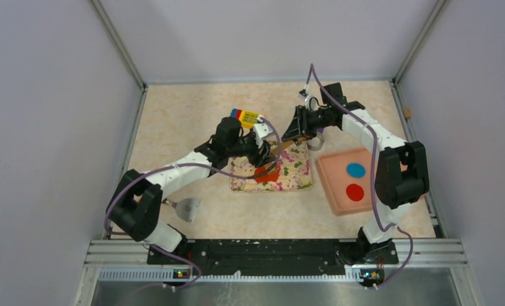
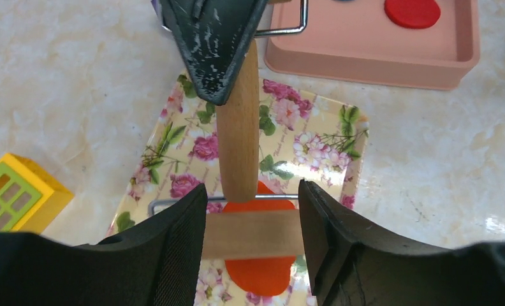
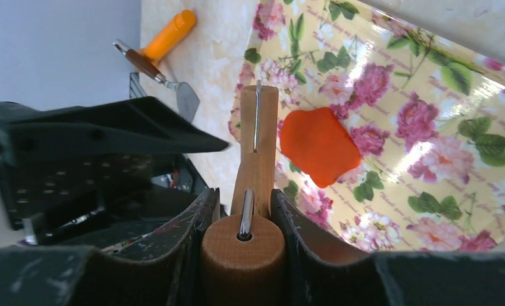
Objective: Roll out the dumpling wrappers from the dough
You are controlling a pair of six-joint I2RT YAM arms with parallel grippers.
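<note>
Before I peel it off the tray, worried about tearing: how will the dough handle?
Likely floppy: the dough lies thin and flat. It may cling to the glossy tray. Being flat, it should not roll.

The wooden roller (image 2: 238, 140) is showing pale, smooth, matt wood with a fine grain, and its thin wire frame (image 3: 257, 111) is gleaming like bare metal. The dough (image 3: 318, 145) is lying smooth and matt, like soft clay. The floral tray (image 3: 428, 115) is throwing back glossy highlights, while the pink tray (image 2: 365, 60) is looking matt, probably plastic. The table (image 2: 78, 83) is carrying a smooth, faintly shiny marbled finish. On the right gripper (image 3: 242, 194), the black fingers (image 2: 215, 38) are showing white scuffs and scratches.
</note>
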